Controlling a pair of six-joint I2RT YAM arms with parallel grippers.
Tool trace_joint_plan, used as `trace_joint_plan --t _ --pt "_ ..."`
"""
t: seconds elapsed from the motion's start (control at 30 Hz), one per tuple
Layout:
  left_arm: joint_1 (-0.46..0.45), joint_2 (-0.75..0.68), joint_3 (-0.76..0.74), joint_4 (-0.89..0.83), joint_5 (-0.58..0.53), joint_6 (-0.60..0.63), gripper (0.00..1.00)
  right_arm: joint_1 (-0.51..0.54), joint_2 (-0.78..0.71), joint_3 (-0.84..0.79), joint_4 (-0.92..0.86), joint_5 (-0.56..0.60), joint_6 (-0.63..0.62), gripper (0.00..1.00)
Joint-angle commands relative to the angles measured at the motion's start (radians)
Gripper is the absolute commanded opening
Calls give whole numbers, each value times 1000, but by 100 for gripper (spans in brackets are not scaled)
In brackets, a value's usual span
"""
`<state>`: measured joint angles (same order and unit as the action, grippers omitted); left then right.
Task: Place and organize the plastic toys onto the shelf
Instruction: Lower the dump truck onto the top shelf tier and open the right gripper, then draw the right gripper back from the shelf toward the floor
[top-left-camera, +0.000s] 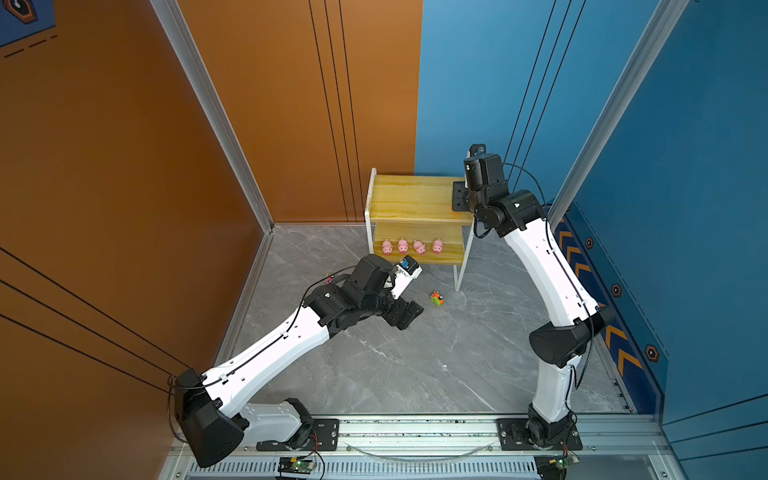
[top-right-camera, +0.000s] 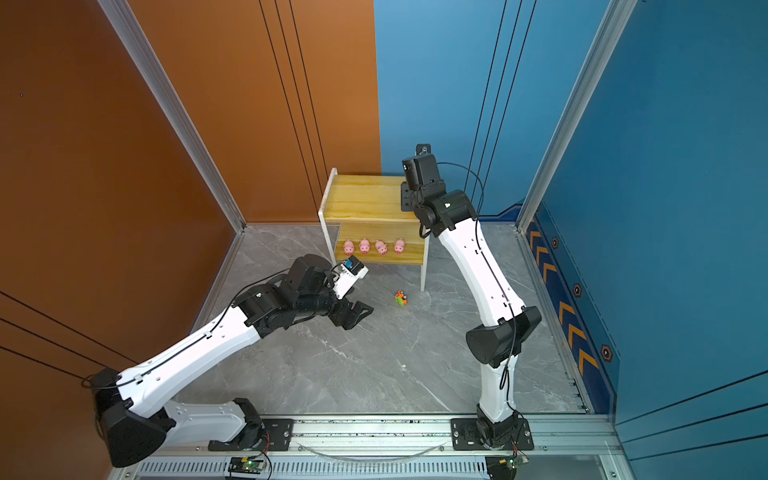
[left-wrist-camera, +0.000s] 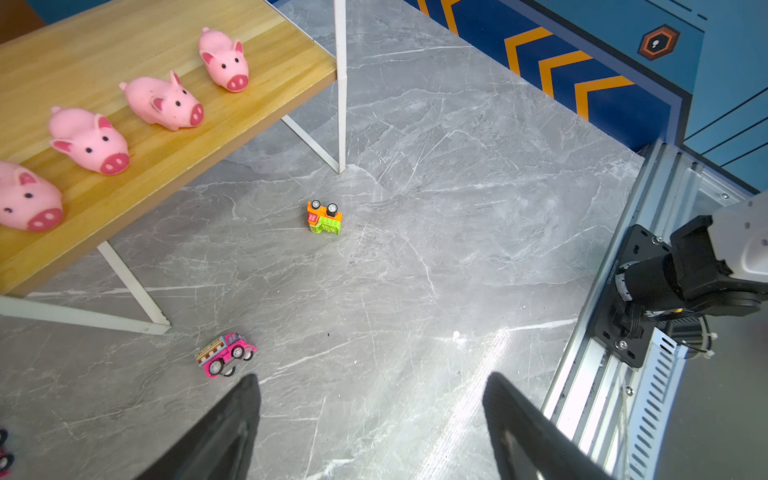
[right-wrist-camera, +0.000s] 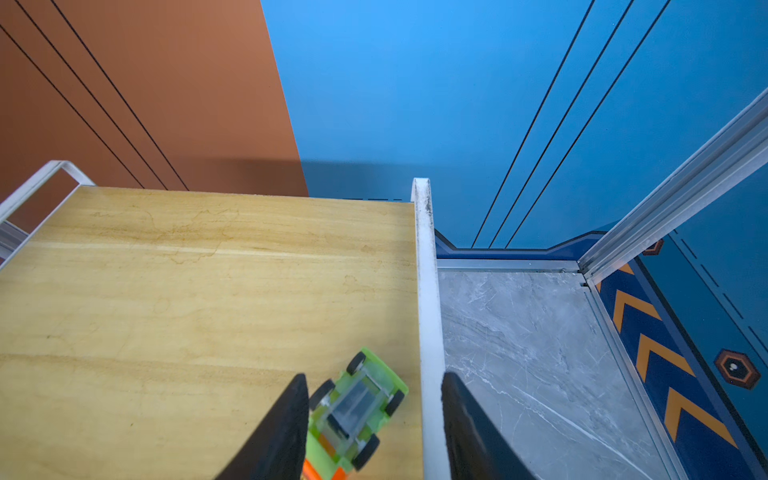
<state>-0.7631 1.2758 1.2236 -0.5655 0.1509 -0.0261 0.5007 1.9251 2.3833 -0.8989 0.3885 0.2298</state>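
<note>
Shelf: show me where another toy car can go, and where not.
The top board is bare from its left edge across to the green car, which sits against the white frame rail at the right end. The lower board is taken only along its front: four pigs stand there, leaving bare the board behind them and a short end beyond the rightmost pig.

The two-tier shelf (top-left-camera: 407, 199) stands at the back of the grey marble tabletop (top-left-camera: 374, 365). Four pink pig figures (top-left-camera: 402, 246) stand in a row on its lower board, snouts facing forward. A green-and-orange toy car (top-left-camera: 436, 298) lies on the tabletop near the shelf's front right leg. The left gripper (top-left-camera: 411, 316) is positioned left of the car, apart from it. The right gripper (top-left-camera: 459, 197) is over the right edge of the upper board; its fingers are partly open.
</note>
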Motion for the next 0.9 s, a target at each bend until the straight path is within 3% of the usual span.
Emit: trace_joint_plan --t 0.0,0.37,0.87 --pt "18 18 -9 11 12 -20 85 32 -45 -34 -20 43 -23 53" --pt "24 10 -21 13 12 -29 85 87 36 -15 -5 243 26 58" --pt "28 0 -26 18 24 -29 85 80 115 29 -2 289 8 55"
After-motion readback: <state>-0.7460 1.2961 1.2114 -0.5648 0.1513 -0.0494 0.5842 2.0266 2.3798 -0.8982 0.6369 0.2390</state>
